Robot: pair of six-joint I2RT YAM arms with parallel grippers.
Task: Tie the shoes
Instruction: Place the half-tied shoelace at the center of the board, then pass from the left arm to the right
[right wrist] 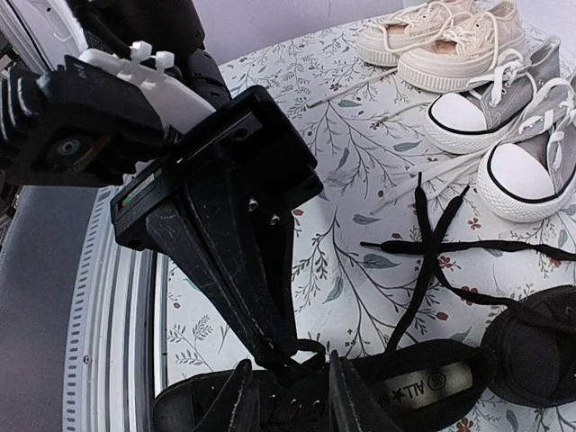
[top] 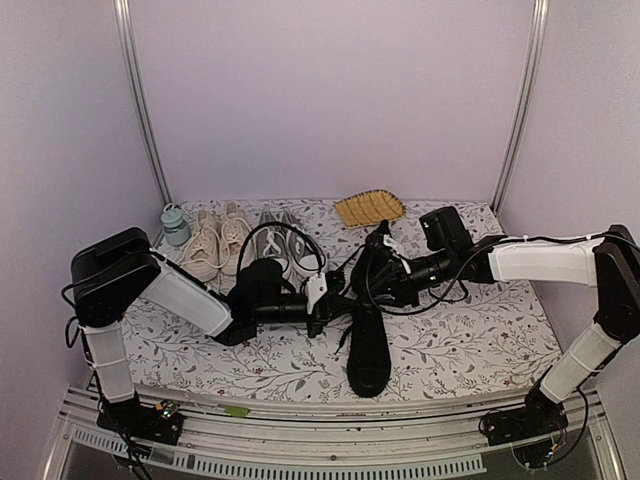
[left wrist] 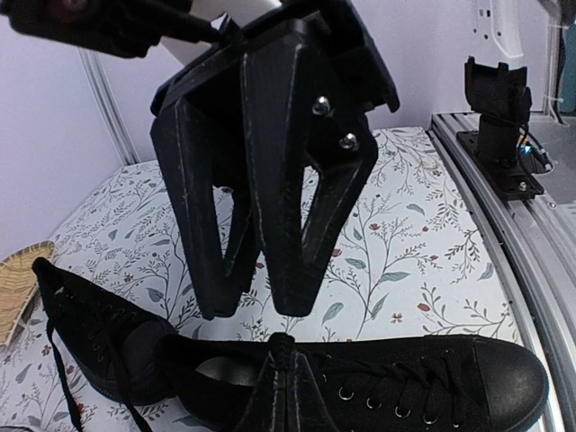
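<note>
One black shoe (top: 368, 352) lies mid-table with its toe toward the near edge, also seen in the left wrist view (left wrist: 405, 387) and the right wrist view (right wrist: 423, 387). The other black shoe (left wrist: 90, 328) (right wrist: 531, 351) rests by its heel. My left gripper (top: 335, 305) (left wrist: 283, 340) is shut on a black lace (right wrist: 311, 347) just above the eyelets. My right gripper (top: 375, 295) (right wrist: 288, 362) hangs over the same spot. Its fingers (left wrist: 216, 301) stand apart, with nothing pinched between them. Long lace ends (right wrist: 432, 243) trail across the cloth.
A beige pair (top: 215, 245) and a grey pair with white toe caps (top: 280, 245) stand at the back left beside a pale green jar (top: 176, 225). A woven yellow tray (top: 370, 208) lies at the back. A metal rail (left wrist: 513, 207) borders the near edge.
</note>
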